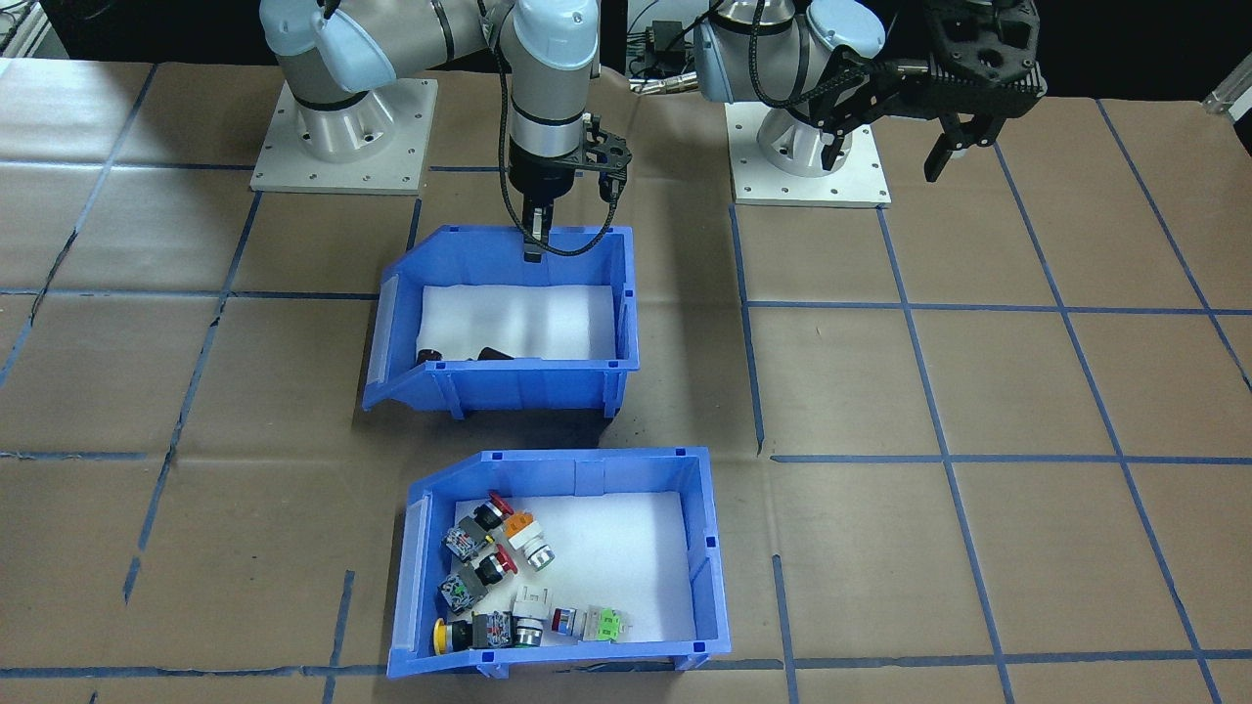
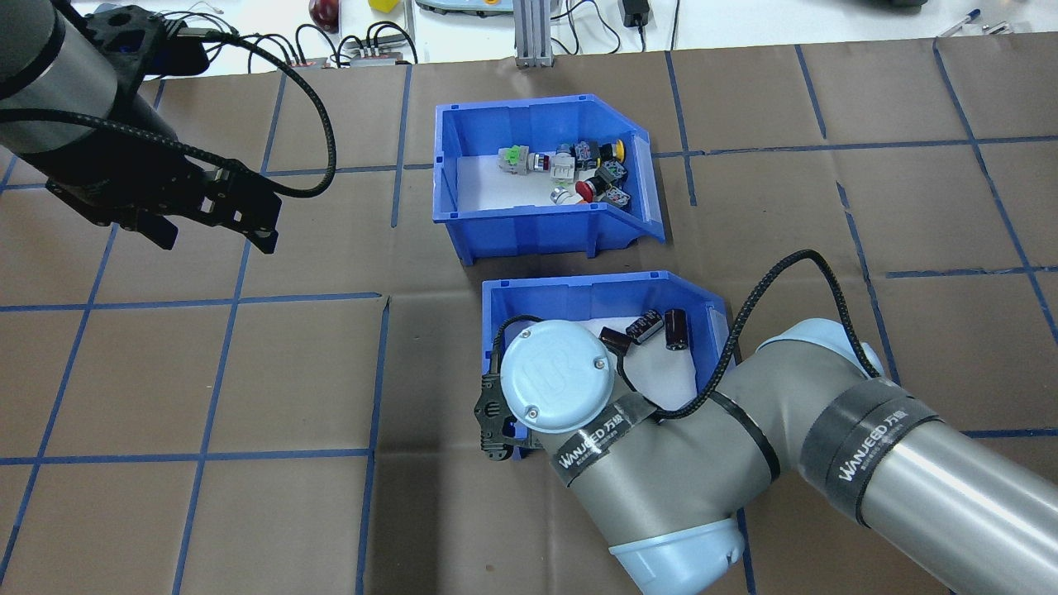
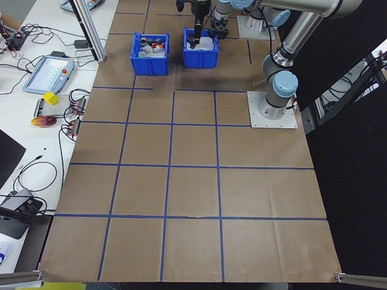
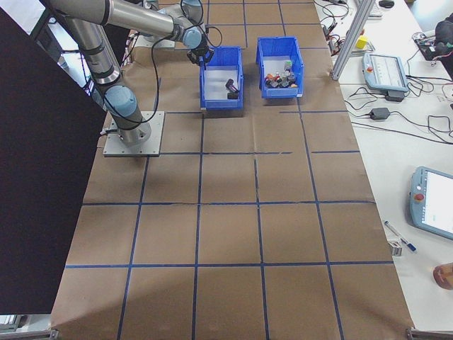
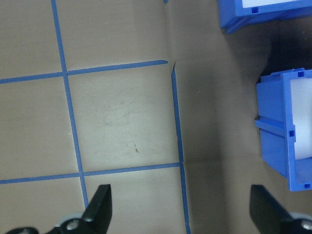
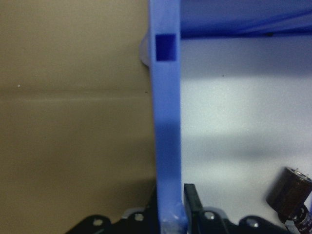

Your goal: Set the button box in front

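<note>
The button box (image 1: 577, 462) (image 2: 537, 223) is a blue bin with a white liner and colourful push-buttons. It stands at the table's far side from the robot. Just behind it, nearer the robot, stands a second blue bin (image 1: 528, 386) holding a few dark cylinders (image 2: 661, 326). My right gripper (image 1: 535, 244) reaches down over that second bin's rear wall. In the right wrist view the blue wall (image 6: 168, 122) runs between its fingers, and my right gripper (image 6: 173, 214) is open astride it. My left gripper (image 2: 213, 235) hangs open above bare table, far from both bins.
Brown paper with blue tape grid lines covers the table (image 1: 978, 391). The arm bases (image 1: 342, 137) stand at the robot's edge. A bench with cables and a tablet (image 3: 48, 72) runs along the far side. The left wrist view shows the second bin's corner (image 5: 280, 141).
</note>
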